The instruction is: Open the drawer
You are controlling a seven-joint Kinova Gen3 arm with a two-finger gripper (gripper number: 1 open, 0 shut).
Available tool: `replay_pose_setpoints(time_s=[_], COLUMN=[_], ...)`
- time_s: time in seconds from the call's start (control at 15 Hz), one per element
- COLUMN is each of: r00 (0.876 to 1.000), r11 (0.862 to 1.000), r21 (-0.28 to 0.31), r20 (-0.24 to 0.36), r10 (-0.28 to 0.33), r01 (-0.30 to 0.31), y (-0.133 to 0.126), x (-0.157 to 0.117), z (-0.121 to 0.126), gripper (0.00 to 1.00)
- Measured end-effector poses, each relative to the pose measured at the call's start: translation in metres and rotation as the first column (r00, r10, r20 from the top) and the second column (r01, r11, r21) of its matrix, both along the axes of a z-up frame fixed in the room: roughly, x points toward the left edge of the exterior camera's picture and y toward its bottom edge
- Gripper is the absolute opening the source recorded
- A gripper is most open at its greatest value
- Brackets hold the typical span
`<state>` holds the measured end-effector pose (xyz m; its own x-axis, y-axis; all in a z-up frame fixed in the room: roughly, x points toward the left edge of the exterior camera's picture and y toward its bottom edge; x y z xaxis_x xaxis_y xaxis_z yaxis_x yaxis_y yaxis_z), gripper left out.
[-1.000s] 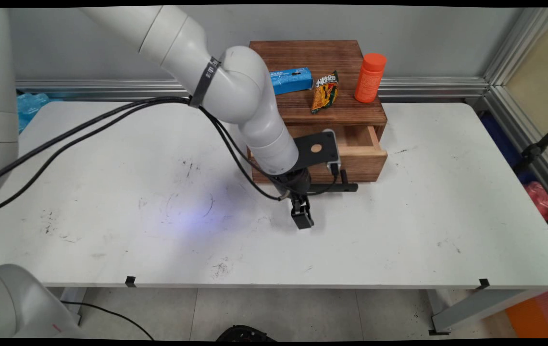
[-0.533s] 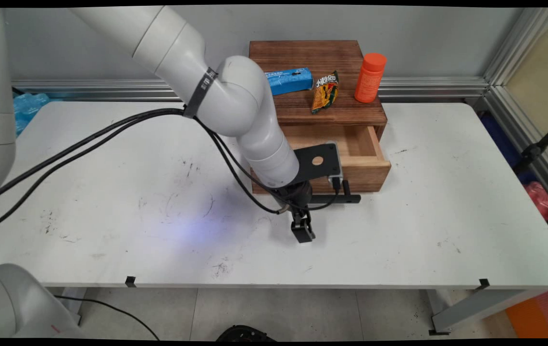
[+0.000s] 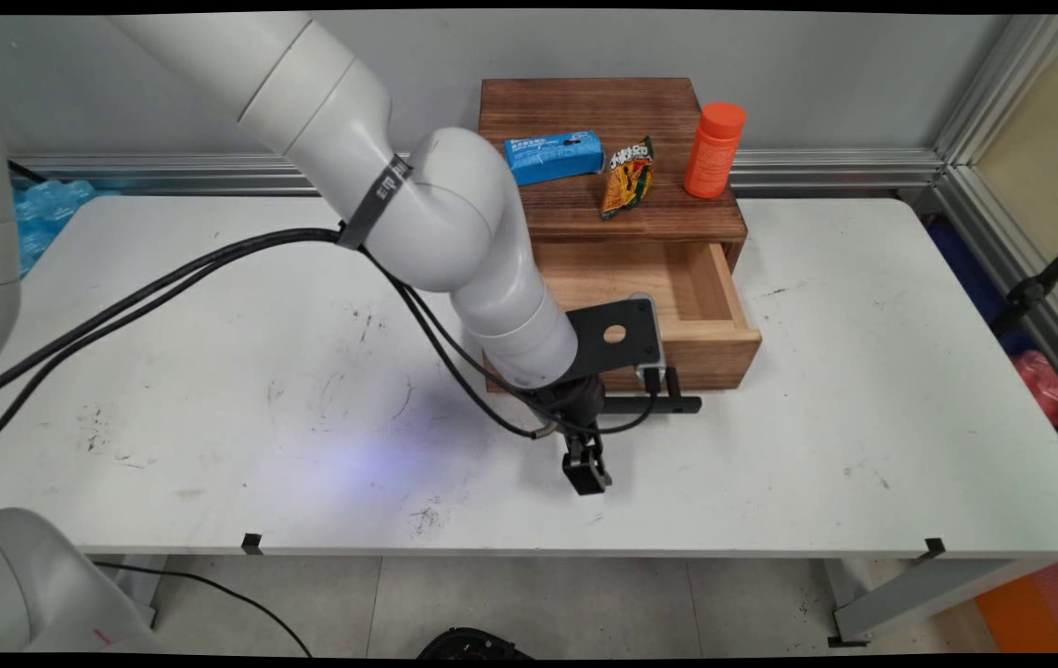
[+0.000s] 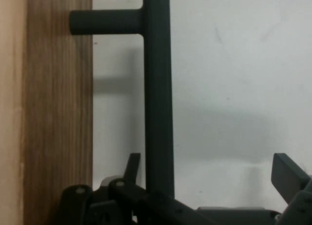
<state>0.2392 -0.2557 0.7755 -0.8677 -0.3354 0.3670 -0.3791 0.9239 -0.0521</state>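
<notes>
My gripper (image 3: 587, 468) hangs low over the table, just in front of a wooden drawer box (image 3: 575, 215). Its drawer (image 3: 710, 353) stands pulled out towards the table's near edge, and what shows of the inside is bare. The drawer's black bar handle (image 3: 673, 404) (image 4: 158, 88) runs between my open fingers in the hand view. The bar lies close against the left finger (image 4: 132, 165), while the right finger (image 4: 288, 177) stands well off it. The gripper (image 4: 209, 170) is not clamped on the bar.
On top of the box lie a blue carton (image 3: 554, 156) and a snack packet (image 3: 628, 178), with an orange bottle (image 3: 713, 150) standing at the right. Black cables (image 3: 167, 278) hang from the arm across the table's left half.
The gripper has moved towards the table's near edge, and the drawer has slid further out with it. The things on top of the box have stayed put.
</notes>
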Motion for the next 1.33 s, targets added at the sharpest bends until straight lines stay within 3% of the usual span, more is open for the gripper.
replay_pose_setpoints(time_s=[1.33], r00=[1.0], r11=[1.0], r21=[0.01], r20=[-0.03], r10=[-0.004], r01=[0.004], y=[0.064], x=[-0.025], z=[0.003], gripper=[1.0])
